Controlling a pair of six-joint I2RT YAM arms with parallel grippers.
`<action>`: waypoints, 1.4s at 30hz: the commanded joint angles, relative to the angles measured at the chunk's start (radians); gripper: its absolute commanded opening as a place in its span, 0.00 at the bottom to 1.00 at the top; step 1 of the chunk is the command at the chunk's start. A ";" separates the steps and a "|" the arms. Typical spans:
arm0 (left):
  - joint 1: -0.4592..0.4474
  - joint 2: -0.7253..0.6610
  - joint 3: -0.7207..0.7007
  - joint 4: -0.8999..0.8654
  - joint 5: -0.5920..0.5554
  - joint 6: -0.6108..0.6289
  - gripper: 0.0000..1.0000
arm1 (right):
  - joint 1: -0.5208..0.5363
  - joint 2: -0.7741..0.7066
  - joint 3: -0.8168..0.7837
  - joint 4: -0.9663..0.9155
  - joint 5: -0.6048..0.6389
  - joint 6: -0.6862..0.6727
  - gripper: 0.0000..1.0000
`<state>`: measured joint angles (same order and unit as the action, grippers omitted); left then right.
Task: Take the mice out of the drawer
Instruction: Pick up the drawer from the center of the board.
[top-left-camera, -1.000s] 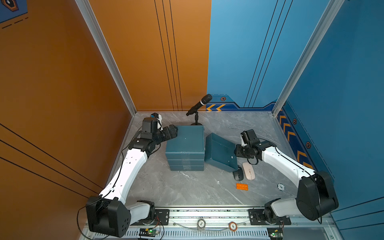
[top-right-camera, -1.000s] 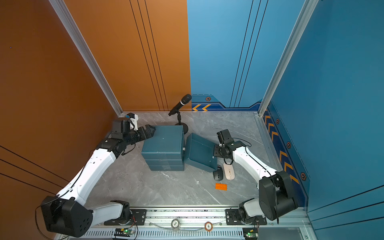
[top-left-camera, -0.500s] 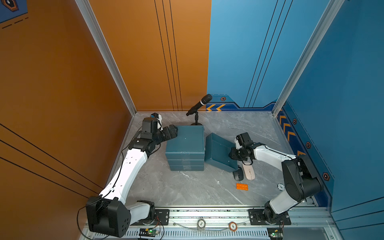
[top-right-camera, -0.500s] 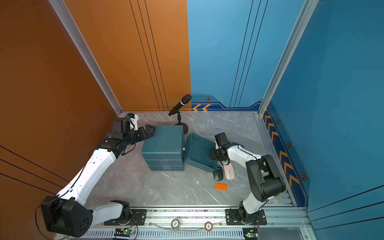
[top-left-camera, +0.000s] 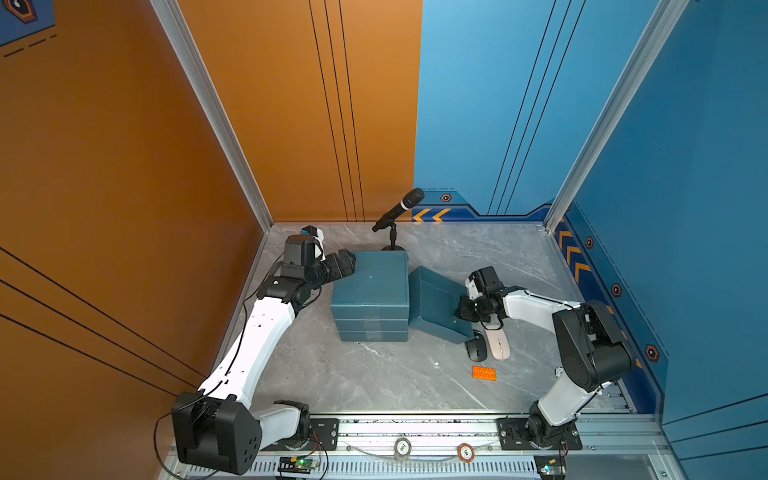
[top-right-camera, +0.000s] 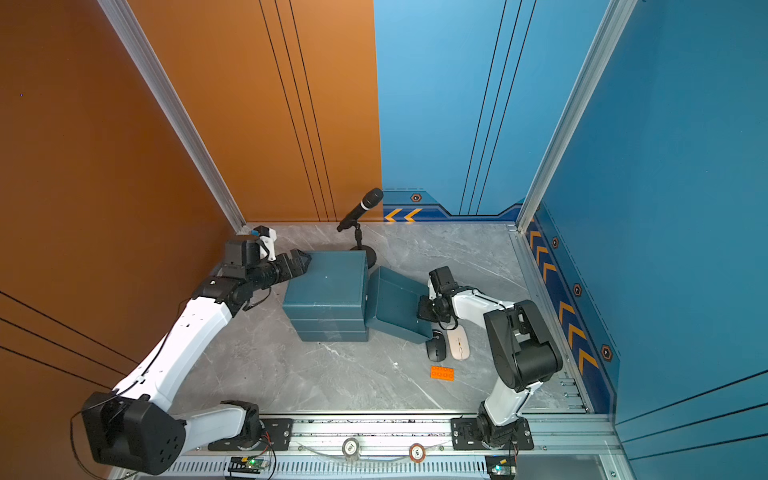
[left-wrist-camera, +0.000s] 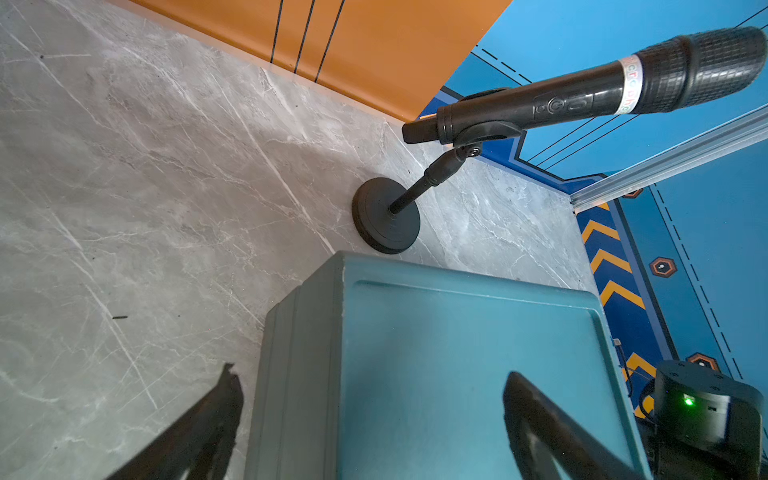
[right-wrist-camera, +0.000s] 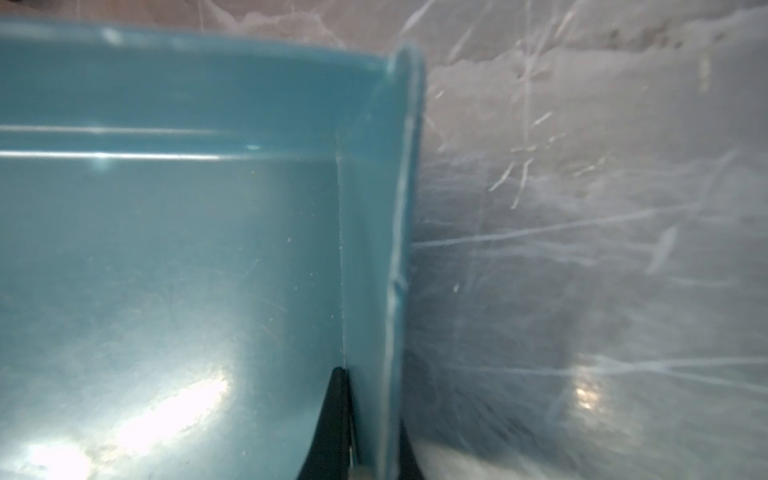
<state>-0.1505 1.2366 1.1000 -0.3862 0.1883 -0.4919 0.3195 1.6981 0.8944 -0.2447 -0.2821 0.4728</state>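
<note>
The right claw (right-wrist-camera: 372, 415) is shown clamped tight on the side wall of the drawer (right-wrist-camera: 166, 249), at the lower centre of the right wrist view, with one finger inside the wall and one outside.

In both top views the drawer (top-left-camera: 436, 307) is seen right of centre, pulled out and tipped, its left edge against or just beside the cabinet (top-left-camera: 370, 282). Two mice have been got out. A black mouse (top-left-camera: 477, 347) and a pink mouse (top-left-camera: 498, 345) lie side by side on the table (top-left-camera: 374, 374), at the drawer's lower right corner. An orange plate (top-left-camera: 484, 372) lies just below them.

The left claw (top-left-camera: 347, 259) is held wide open across the cabinet's upper left corner and grips nothing.

The step is judged to be setting the emptied drawer down flat. A slow lowering is advised, with the thin wall pinched squarely. The drawer's low corner should be swung clear of the black mouse.

The right wrist view shows the pinch and a bare strip of the drawer's inside. The top views show the drawer's open inside too, with no mice seen in it. Only the left wrist view shows the left claw's (left-wrist-camera: 370, 376) spread clearly.
</note>
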 joint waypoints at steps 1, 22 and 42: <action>0.007 -0.011 0.017 -0.006 0.013 0.000 0.98 | 0.004 -0.041 0.015 -0.051 0.019 0.006 0.00; 0.012 -0.017 0.016 -0.003 0.013 -0.002 0.98 | 0.000 -0.285 0.286 -0.542 0.150 -0.005 0.00; 0.009 -0.015 0.016 0.000 0.020 -0.006 0.98 | 0.078 -0.119 0.514 -0.725 0.273 -0.031 0.00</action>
<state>-0.1505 1.2366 1.1000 -0.3859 0.1886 -0.4927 0.3878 1.5711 1.3689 -0.9306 -0.0433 0.4606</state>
